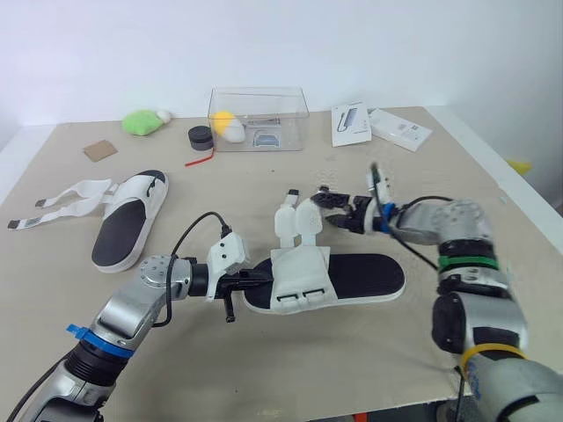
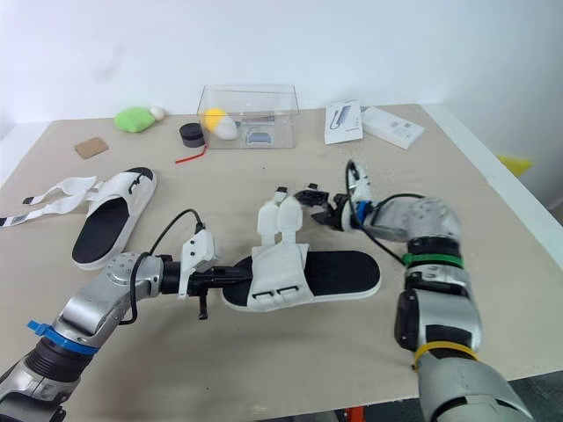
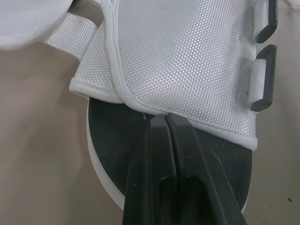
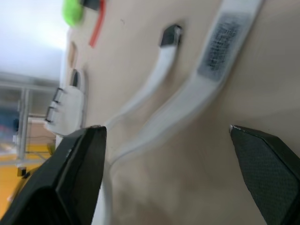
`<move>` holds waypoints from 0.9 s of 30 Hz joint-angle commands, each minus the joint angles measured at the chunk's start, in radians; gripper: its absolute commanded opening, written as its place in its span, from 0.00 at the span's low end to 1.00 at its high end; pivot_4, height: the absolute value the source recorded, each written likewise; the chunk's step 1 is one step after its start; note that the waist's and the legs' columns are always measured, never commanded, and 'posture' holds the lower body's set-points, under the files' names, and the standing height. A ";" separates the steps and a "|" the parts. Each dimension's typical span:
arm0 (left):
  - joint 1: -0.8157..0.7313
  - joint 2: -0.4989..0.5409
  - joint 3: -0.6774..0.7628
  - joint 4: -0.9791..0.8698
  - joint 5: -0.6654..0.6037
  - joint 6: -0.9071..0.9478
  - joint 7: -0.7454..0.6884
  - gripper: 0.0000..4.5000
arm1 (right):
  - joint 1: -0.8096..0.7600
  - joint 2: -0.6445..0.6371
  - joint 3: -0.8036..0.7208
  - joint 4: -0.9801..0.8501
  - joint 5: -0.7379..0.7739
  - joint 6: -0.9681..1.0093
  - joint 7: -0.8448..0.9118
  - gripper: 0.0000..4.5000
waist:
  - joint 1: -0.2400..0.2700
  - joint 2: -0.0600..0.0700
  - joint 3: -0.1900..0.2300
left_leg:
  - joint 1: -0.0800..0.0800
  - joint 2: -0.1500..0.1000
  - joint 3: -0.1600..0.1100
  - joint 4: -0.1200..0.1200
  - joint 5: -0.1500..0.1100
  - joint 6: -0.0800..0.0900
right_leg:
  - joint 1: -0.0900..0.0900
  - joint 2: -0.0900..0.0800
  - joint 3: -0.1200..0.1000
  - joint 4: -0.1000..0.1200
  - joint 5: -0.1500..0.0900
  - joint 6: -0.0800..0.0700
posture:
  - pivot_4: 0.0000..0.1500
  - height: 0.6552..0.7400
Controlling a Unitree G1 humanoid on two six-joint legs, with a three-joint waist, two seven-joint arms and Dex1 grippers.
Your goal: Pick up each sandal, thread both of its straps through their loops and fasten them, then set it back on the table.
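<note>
The sandal (image 1: pixel 352 280) lies mid-worktop (image 1: pixel 352 378), nearer the front edge, with its straps (image 1: pixel 297 221) unthreaded. The left tool (image 1: pixel 253 280) is closed, tips over the sole. The right tool (image 1: pixel 339 211) is spread wide beside the straps. If closure is off-centre, one strap may be missed and the sandal dragged. Room is left frontward and rightward. The second sandal (image 1: pixel 123 227) lies well apart, toward the left edge.

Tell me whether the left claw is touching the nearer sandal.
Touching. In the left wrist view, the left claw, shut, butts its tips against the nearer sandal at its white upper's hem.
</note>
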 commanded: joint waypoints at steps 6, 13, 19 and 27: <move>0.008 0.007 -0.003 0.012 0.018 0.011 -0.003 0.02 | -0.120 0.049 -0.059 0.226 -0.145 -0.222 0.042 1.00 | -0.001 0.000 0.000 | 0.001 0.001 0.000 0.000 0.000 0.000 | 0.000 0.001 0.000 0.000 0.001 -0.001 | 1.00 1.00; 0.014 0.010 0.002 0.014 0.020 0.008 0.003 0.00 | -0.167 0.055 -0.079 0.320 -0.224 -0.287 0.098 0.60 | -0.001 0.000 0.000 | 0.001 0.001 0.000 0.000 0.000 0.000 | 0.000 0.001 0.000 0.000 0.001 -0.001 | 1.00 1.00; 0.012 0.008 0.005 0.022 0.022 0.004 0.006 0.00 | -0.187 0.053 -0.052 0.321 -0.303 -0.290 0.189 0.01 | -0.001 0.000 0.000 | 0.000 0.001 0.001 0.000 0.000 0.000 | 0.000 0.001 0.001 0.000 0.001 -0.001 | 1.00 1.00; 0.009 0.010 0.009 0.034 0.023 -0.003 0.002 0.00 | -0.114 0.052 0.114 -0.021 -0.395 -0.467 0.579 0.01 | 0.000 0.001 0.000 | -0.001 0.001 0.000 -0.001 0.000 0.000 | -0.001 0.001 0.000 0.000 0.001 -0.001 | 1.00 1.00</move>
